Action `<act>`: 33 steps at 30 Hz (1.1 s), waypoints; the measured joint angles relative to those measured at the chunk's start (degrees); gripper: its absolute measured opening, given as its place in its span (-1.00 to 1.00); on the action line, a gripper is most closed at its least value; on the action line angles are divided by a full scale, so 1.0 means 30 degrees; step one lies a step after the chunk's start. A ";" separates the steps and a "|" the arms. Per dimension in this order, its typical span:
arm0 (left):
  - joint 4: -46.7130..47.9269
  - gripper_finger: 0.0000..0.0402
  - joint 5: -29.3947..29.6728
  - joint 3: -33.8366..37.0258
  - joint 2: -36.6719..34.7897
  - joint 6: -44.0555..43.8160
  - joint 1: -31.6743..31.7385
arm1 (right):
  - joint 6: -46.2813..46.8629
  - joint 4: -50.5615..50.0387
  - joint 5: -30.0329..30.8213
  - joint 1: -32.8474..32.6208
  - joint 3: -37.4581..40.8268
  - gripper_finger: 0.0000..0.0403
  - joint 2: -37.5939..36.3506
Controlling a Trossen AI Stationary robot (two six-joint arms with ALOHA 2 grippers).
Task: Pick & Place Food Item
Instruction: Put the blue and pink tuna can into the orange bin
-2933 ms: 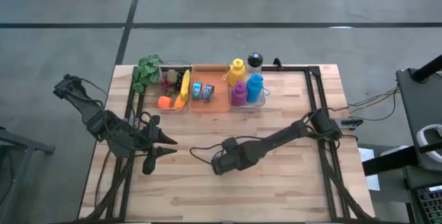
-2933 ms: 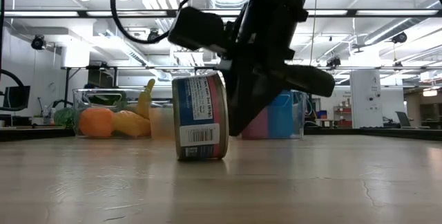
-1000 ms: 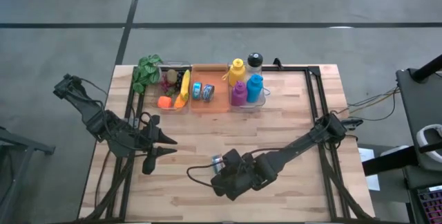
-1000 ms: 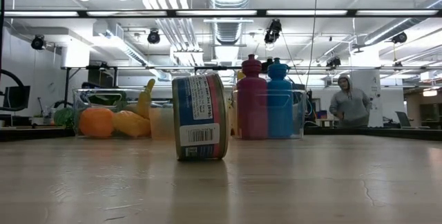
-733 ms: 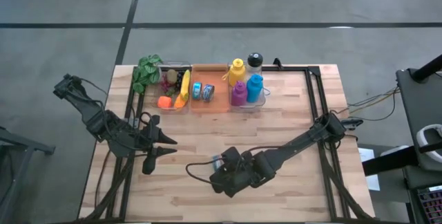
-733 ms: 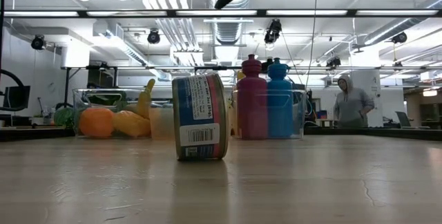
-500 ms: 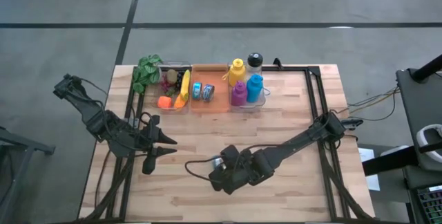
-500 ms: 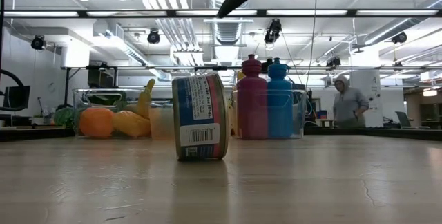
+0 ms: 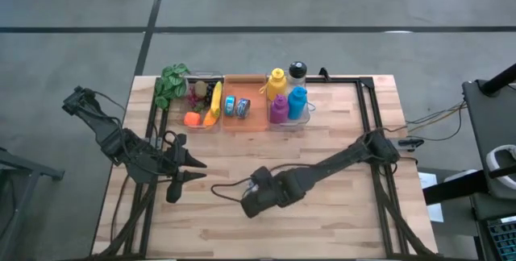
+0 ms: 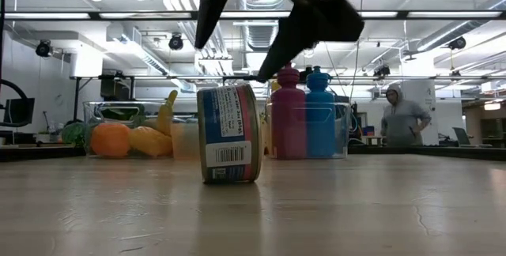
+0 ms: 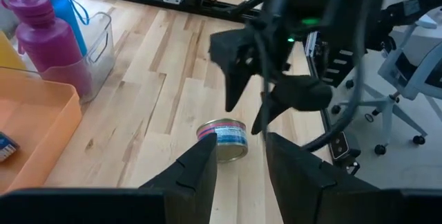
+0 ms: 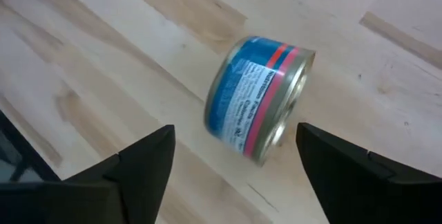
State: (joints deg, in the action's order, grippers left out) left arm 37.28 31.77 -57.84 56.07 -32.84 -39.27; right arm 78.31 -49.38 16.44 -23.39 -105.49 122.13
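**Pincer Hangs Over the Tin**

Wooden boards make up the table (image 9: 339, 213), and a big room with bright lights lies behind it. Near the middle of the table a small tin of food (image 12: 259, 99) rests on its round side, with nothing holding it. Right above it hangs the right pincer (image 12: 231, 158), its two fingers spread wide with the tin below them and not touching. At the left of the table waits the left pincer (image 9: 190, 171), partly open and empty. At the far edge sit the trays (image 9: 246, 122) with fruit and bottles. To grab well, the right pincer should come straight down and squeeze the flat ends, because a round side could roll away.
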 joint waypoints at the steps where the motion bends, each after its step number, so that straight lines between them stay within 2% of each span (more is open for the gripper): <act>1: 0.0007 -0.35 0.0000 0.0001 0.0000 0.0000 0.0000 | -0.0317 -0.0027 -0.0543 0.0203 0.0000 0.50 0.0090; 4: 0.0015 -0.36 0.0000 0.0005 0.0000 -0.0007 0.0000 | -0.0294 -0.0007 -0.1425 0.0681 0.0007 0.56 0.0260; 11: 0.0025 -0.35 0.0000 0.0005 0.0000 -0.0036 0.0007 | 0.0047 0.0258 -0.1449 0.0996 0.0007 0.62 0.0495; 20: 0.0100 -0.36 0.0000 0.0005 0.0000 -0.0029 0.0007 | 0.0497 0.0225 -0.0517 0.1058 0.0058 0.56 0.0799; 33: 0.0175 -0.37 0.0066 0.0005 0.0000 0.0007 0.0007 | 0.0321 0.0097 -0.0426 0.1106 0.0459 0.51 0.0770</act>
State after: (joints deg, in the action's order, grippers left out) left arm 37.80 31.97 -57.82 56.07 -32.82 -39.24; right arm 79.27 -49.09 15.16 -20.08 -104.12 124.44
